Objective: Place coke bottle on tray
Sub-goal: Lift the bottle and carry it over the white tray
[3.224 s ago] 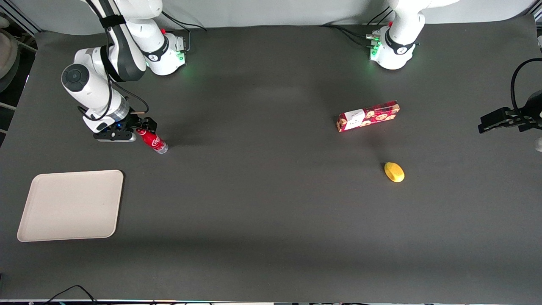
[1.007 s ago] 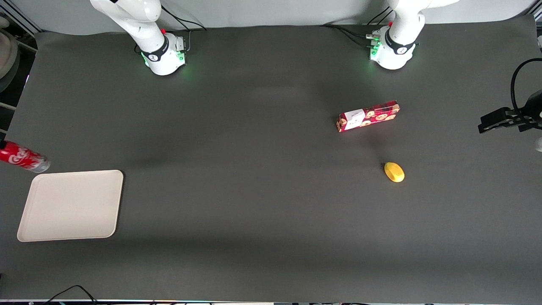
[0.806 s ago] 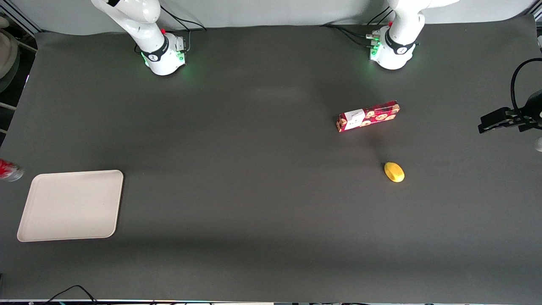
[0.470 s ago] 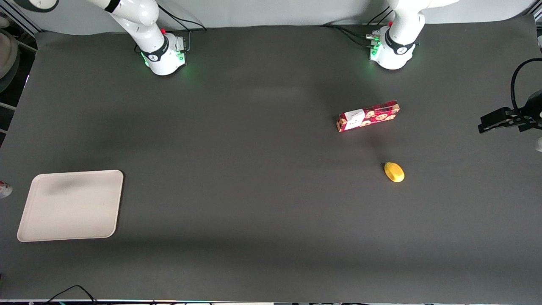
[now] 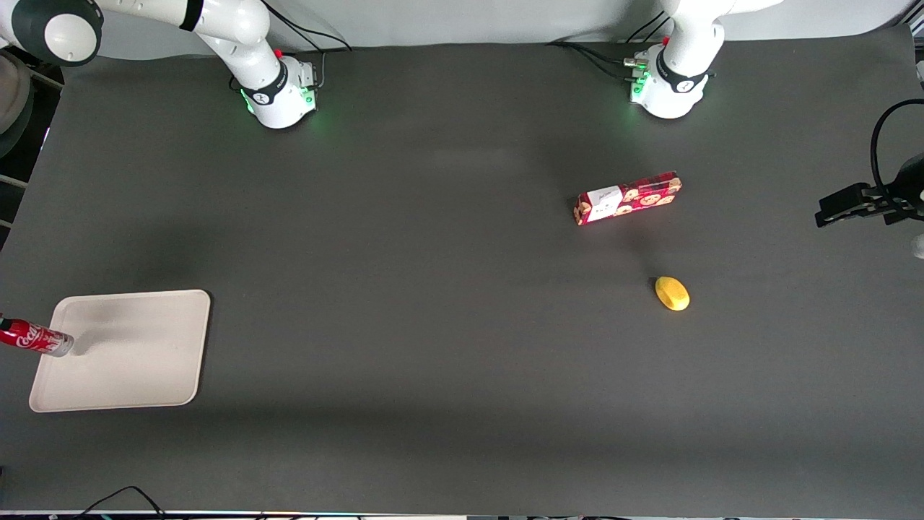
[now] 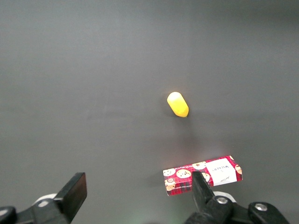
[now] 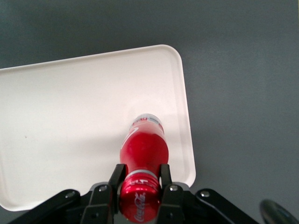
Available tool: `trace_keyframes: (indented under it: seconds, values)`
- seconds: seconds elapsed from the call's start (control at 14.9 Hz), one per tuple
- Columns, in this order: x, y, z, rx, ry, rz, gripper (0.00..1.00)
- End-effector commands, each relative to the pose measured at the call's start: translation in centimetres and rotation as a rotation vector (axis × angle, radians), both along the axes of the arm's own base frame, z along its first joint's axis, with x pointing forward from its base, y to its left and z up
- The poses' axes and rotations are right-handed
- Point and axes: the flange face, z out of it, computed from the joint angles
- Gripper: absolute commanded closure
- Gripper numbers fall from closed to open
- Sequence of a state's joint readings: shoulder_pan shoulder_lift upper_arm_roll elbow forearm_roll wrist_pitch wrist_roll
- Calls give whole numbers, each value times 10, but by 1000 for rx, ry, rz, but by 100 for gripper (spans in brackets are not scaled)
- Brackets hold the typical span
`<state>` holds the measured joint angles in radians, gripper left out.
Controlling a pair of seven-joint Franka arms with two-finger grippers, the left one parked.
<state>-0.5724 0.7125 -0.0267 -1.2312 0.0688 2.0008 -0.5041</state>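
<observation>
My gripper (image 7: 139, 185) squeezes the smooth, light coke bottle (image 7: 142, 151) near its cap, above the tray (image 7: 70, 116) edge.

Right arm (image 5: 238, 29): glossy white rounded casings with black bands at the joints, one elbow end capped by a pale grey disc in a dark ring; domed white base (image 5: 283, 105) with a black collar bearing a small white mark, green lights, a red button and thin black cables (image 5: 307, 35) trailing from it. Gripper (image 7: 140, 175): matt black body with silver screw heads sunk into it and two short black fingers (image 7: 117, 176) (set against the neck of the coke bottle (image 7: 144, 144), above the tray (image 7: 70, 116) near its rim).
</observation>
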Motion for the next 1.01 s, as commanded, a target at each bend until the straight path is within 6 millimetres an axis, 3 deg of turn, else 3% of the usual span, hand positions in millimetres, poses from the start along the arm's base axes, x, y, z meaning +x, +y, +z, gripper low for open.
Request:
trace_keyframes:
  seconds: [0.0, 0.34, 0.67, 0.74, 0.81, 0.87, 0.94]
  values:
    - [7, -3, -1, 12, -21, 27, 100]
    - [8, -10, -33, -5, -14, 68, 100]
    - [5, -16, -37, -35, 2, 66, 100]
    - [5, -16, -37, -41, 7, 69, 83]
    - [6, -15, -36, -44, 5, 77, 7]
    - [7, -15, -36, -47, -1, 75, 0]
    - [7, -16, -37, -50, -2, 74, 0]
